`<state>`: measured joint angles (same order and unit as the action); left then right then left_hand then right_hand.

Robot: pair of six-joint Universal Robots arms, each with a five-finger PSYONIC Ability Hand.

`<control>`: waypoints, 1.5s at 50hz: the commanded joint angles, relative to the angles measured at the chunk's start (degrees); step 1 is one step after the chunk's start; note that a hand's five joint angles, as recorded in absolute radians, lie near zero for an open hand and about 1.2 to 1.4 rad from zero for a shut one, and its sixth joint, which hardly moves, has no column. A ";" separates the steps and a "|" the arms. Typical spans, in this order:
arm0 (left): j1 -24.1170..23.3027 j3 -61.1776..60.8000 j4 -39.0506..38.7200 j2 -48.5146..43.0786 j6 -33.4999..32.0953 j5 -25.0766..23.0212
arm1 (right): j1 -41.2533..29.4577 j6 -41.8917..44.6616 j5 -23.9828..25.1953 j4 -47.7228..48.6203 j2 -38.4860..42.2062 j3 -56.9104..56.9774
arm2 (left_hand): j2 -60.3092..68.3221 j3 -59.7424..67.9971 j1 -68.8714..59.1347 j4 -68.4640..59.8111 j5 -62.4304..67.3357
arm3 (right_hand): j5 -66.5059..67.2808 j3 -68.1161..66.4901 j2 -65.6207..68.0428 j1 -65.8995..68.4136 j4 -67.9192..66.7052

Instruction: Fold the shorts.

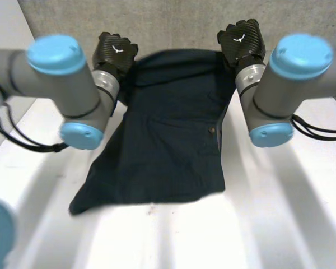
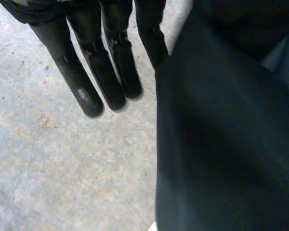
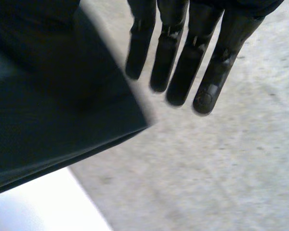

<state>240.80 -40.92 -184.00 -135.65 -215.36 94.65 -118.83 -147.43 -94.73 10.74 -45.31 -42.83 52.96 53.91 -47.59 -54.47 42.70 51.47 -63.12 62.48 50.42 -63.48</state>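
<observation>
Shorts [image 1: 168, 145] held up over bench [image 1: 269, 224]; left hand [image 1: 116, 51], right hand [image 1: 242, 39] at far corners, fingers [image 2: 89, 82] straight, gripping the cloth.

Dark navy-blue cloth shorts [image 1: 168, 151], one piece. Spread out between the raised hands, hanging over white table [image 1: 280, 224], far end lifted well above it. Narrower at the far end, wider at the near end. Near hem slightly curved; near-left corner drawn out to a point, soft folds along the left side. Right side straight, with a lengthwise seam and small round brownish button [image 1: 211, 129] just beside it. Far end faintly creased.
</observation>
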 commanded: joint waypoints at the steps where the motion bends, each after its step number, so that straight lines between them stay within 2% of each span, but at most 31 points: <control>1: -0.07 6.65 -15.14 -11.48 -1.90 0.18 | 0.97 9.35 -1.33 13.69 9.01 2.14 | -42.96 -43.91 37.59 44.47 -42.70 | -51.47 53.12 -52.48 -40.42 53.48; 3: -0.51 4.81 -19.70 -11.66 -2.08 0.79 | 0.45 9.45 -1.33 12.12 8.40 0.74 | -42.96 -43.91 37.59 44.47 -42.70 | -51.47 53.12 -52.48 -40.42 53.48; 7: -0.51 -0.71 -23.06 -9.39 -1.99 0.97 | 0.79 7.09 -1.24 7.91 3.50 -4.34 | -42.96 -43.91 37.59 44.47 -42.70 | -51.47 53.12 -52.48 -40.42 53.48; 10: -0.16 -4.85 -23.07 -4.99 -1.99 0.97 | 1.15 4.27 -0.63 5.35 -0.56 -7.69 | -42.96 -43.91 37.59 44.47 -42.70 | -51.47 53.12 -52.48 -40.42 53.48; 18: 2.30 -23.83 -22.19 11.09 -1.29 1.06 | 2.38 -4.17 7.71 -7.65 -12.69 -20.17 | -42.96 -43.91 37.59 44.47 -42.70 | -51.47 53.12 -52.48 -40.42 53.48; 25: 5.89 -39.29 -19.21 21.63 2.83 0.71 | 2.55 -10.75 11.84 -18.37 -14.72 -26.94 | -42.96 -43.91 37.59 44.47 -42.70 | -51.47 53.12 -52.48 -40.42 53.48; 28: 7.48 -43.35 -17.45 23.93 5.38 0.62 | 2.73 -12.78 13.34 -19.79 -14.72 -28.70 | -42.96 -43.91 37.59 44.47 -42.70 | -51.47 53.12 -52.48 -40.42 53.48; 32: 9.77 -48.45 -13.32 25.78 10.13 -0.17 | 2.91 -15.60 16.41 -19.18 -13.58 -31.34 | -42.42 -43.36 37.04 43.92 -42.15 | -45.84 47.49 -46.85 -34.79 47.85; 36: 11.61 -50.57 -8.23 25.43 13.47 -3.06 | 2.55 -17.36 18.88 -17.34 -8.32 -31.96 | -41.57 -42.52 36.20 43.07 -41.31 | -43.33 44.98 -44.34 -32.28 45.34; 44: 17.41 -51.19 0.39 23.51 16.90 -8.51 | 2.29 -17.71 18.80 -9.44 -3.22 -31.96 | -38.73 -39.67 33.35 40.23 -38.47 | -27.18 28.83 -28.19 -16.13 29.19; 53: 18.82 -51.27 1.19 21.74 19.01 -9.31 | 2.20 -17.27 18.80 -6.08 -0.31 -30.65 | -33.16 -34.11 27.79 34.66 -32.90 | -18.43 20.08 -19.43 -7.37 20.43; 59: 18.91 -51.27 1.19 21.74 19.71 -9.31 | 1.76 -17.27 18.71 -5.38 1.54 -29.24 | -30.14 -31.08 24.76 31.64 -29.87 | -17.92 19.57 -18.92 -6.87 19.92; 62: 19.00 -51.36 1.28 21.74 19.71 -9.22 | 1.50 -17.27 18.62 -5.21 1.89 -28.54 | -28.13 -29.07 22.75 29.63 -27.86 | -4.86 6.51 -5.86 6.20 6.86; 63: 19.00 -51.45 1.36 21.65 19.80 -9.22 | 1.50 -17.62 18.45 -4.86 1.72 -28.36 | -25.62 -26.56 20.24 27.12 -25.35 | 12.86 -11.21 11.85 23.91 -10.85; 64: 19.00 -51.62 1.36 21.65 19.80 -9.22 | 1.50 -17.71 18.27 -4.59 1.54 -28.27 | -24.43 -25.37 19.05 25.93 -24.16 | 18.47 -16.82 17.47 29.52 -16.47; 75: 19.09 -53.47 1.28 21.74 19.71 -9.31 | 1.67 -17.98 13.87 -3.36 -5.14 -29.76 | -21.39 -22.33 16.01 22.89 -21.13 | 18.53 -16.88 17.52 29.58 -16.52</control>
<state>259.98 -93.73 -182.72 -113.95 -195.61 85.37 -117.35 -165.39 -78.56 7.59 -47.00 -71.59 26.63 26.50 -26.47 -26.76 16.98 55.79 -68.02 66.87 54.43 -68.05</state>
